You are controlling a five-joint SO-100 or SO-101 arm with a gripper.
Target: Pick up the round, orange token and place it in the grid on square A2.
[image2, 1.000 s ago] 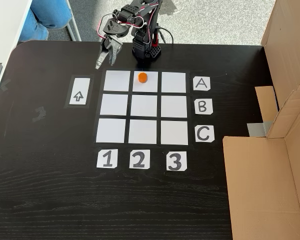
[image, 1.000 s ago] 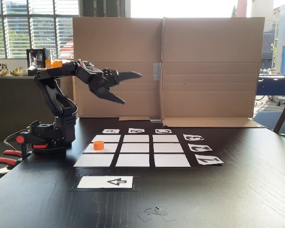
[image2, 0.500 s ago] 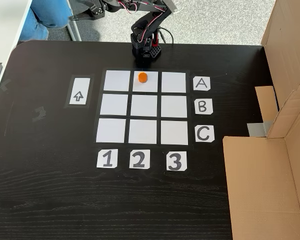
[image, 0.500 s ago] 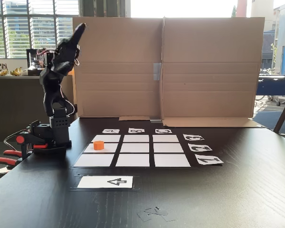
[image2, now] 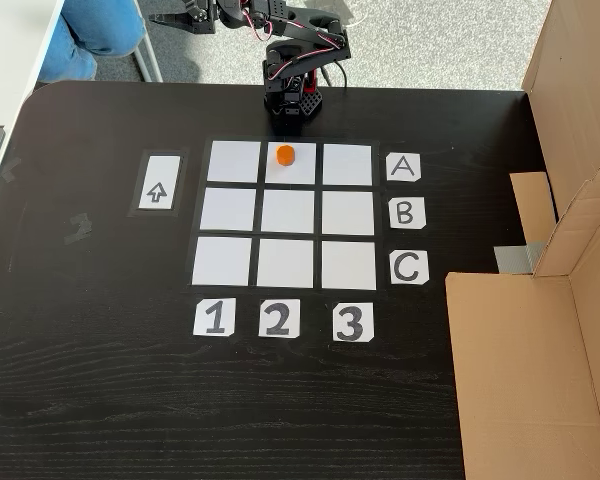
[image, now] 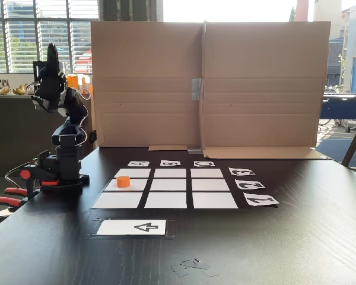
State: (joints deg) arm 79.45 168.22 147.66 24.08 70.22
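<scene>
The orange token (image2: 285, 154) rests on square A2 (image2: 302, 173), the middle white cell of the row beside label A in the grid (image2: 288, 211). The lower fixed view shows the same token (image: 123, 181) on the left column's middle cell (image: 137, 185) of the grid (image: 169, 184). My gripper (image: 50, 48) is folded back above the arm's base and points sideways, well away from the token. From above, the gripper (image2: 162, 17) hangs beyond the table's far edge. Its fingers are open with nothing between them.
A white card with a black arrow (image2: 156, 183) lies beside the grid. A tall cardboard wall (image: 225, 83) closes the far side, and the other fixed view shows the same cardboard (image2: 540, 340) at the right. Red clamps (image: 12, 199) hold the base. A person's leg in jeans (image2: 95, 25) is near the table corner.
The arm has swung up and back from over the grid to a folded pose behind its base. The gripper stayed open. The token has stayed on its cell.
</scene>
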